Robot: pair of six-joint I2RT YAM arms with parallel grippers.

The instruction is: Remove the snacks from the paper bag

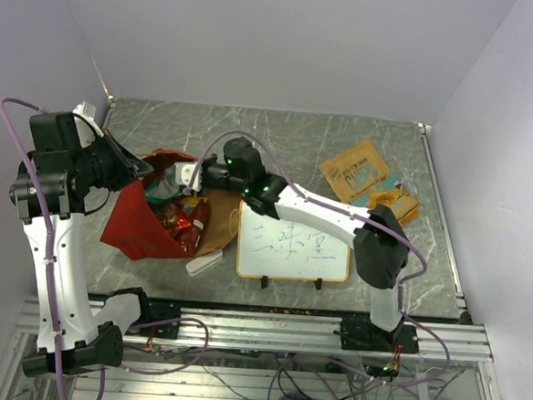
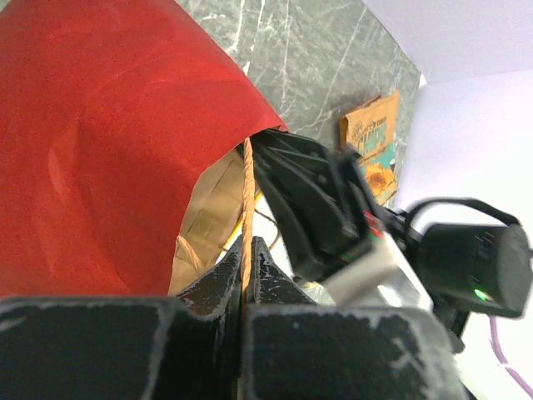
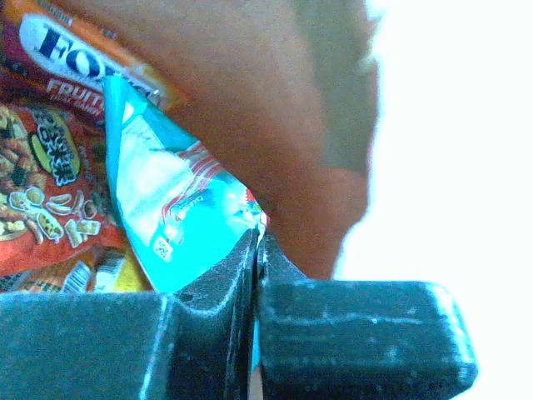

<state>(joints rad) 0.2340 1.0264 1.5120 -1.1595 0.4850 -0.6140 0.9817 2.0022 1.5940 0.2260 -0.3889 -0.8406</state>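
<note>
The red paper bag (image 1: 137,218) lies on its side at the left, mouth facing right, brown inside (image 3: 275,108). My left gripper (image 1: 139,166) is shut on its thin twisted handle (image 2: 246,192), holding the mouth up. My right gripper (image 1: 180,181) reaches into the mouth and is shut on the corner of a teal snack packet (image 3: 166,208). Red and yellow snack packets (image 1: 184,224) lie inside the bag beneath it; the right wrist view shows a red one (image 3: 42,192). A large orange snack bag (image 1: 355,170) lies on the table at the right.
A framed whiteboard (image 1: 293,243) with writing lies in front of the right arm. A small white eraser block (image 1: 204,264) sits by the bag's near corner. White walls enclose the table.
</note>
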